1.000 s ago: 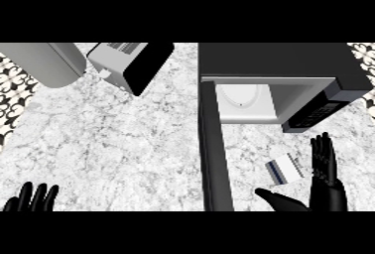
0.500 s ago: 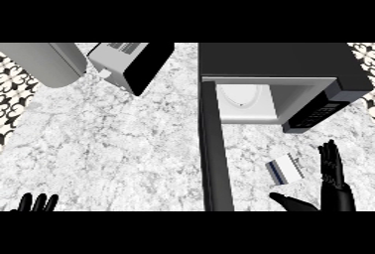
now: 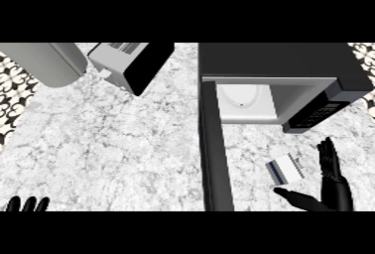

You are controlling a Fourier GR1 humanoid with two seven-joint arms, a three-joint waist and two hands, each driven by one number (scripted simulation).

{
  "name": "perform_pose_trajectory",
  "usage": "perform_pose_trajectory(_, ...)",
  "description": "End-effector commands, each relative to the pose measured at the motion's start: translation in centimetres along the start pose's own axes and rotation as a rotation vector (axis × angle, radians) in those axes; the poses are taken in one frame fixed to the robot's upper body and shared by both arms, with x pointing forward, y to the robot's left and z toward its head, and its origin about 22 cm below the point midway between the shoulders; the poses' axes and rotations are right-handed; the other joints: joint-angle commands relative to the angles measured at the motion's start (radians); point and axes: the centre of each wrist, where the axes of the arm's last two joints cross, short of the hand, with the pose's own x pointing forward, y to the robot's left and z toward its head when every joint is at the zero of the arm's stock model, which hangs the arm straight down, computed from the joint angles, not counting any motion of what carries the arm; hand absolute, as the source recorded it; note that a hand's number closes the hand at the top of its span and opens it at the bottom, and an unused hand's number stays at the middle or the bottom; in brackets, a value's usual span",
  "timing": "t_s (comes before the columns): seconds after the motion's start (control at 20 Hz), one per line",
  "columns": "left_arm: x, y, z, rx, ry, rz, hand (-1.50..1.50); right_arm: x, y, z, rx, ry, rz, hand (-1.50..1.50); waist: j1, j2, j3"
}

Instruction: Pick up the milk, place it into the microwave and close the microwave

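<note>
The right robot hand (image 3: 333, 191) stands open at the lower right, fingers straight and pointing away from the robot, thumb spread out to its left. The left robot hand (image 3: 26, 204) rests open at the lower left edge, only fingertips showing.

Up and to the left of the right robot hand, the microwave (image 3: 282, 82) stands open and looks empty, a pale turntable on its floor. Its door (image 3: 215, 154) swings out over the marble surface (image 3: 110, 149), just left of the hand.

The milk (image 3: 285, 168), a small carton, lies on its side between thumb and fingers, just ahead of the thumb, apparently untouched. I'd guess it is light, fairly stiff but crushable, with smooth sides; closing across its long flat faces looks safest.
</note>
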Motion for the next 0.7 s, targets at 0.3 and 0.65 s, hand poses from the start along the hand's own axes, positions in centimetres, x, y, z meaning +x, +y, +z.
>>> perform_pose_trajectory(0.3,-0.1,0.6,0.9,0.003,0.020,0.005,-1.50,-4.3,-0.4,-1.6,0.032,0.043,0.001,-1.50,0.007,0.001,0.001)
perform_pose_trajectory(0.65,-0.4,-0.1,0.7,-0.006,-0.001,-0.008,-1.50,-6.8,-0.6,1.6,0.091,0.096,-0.087,-1.50,0.006,0.001,0.001)
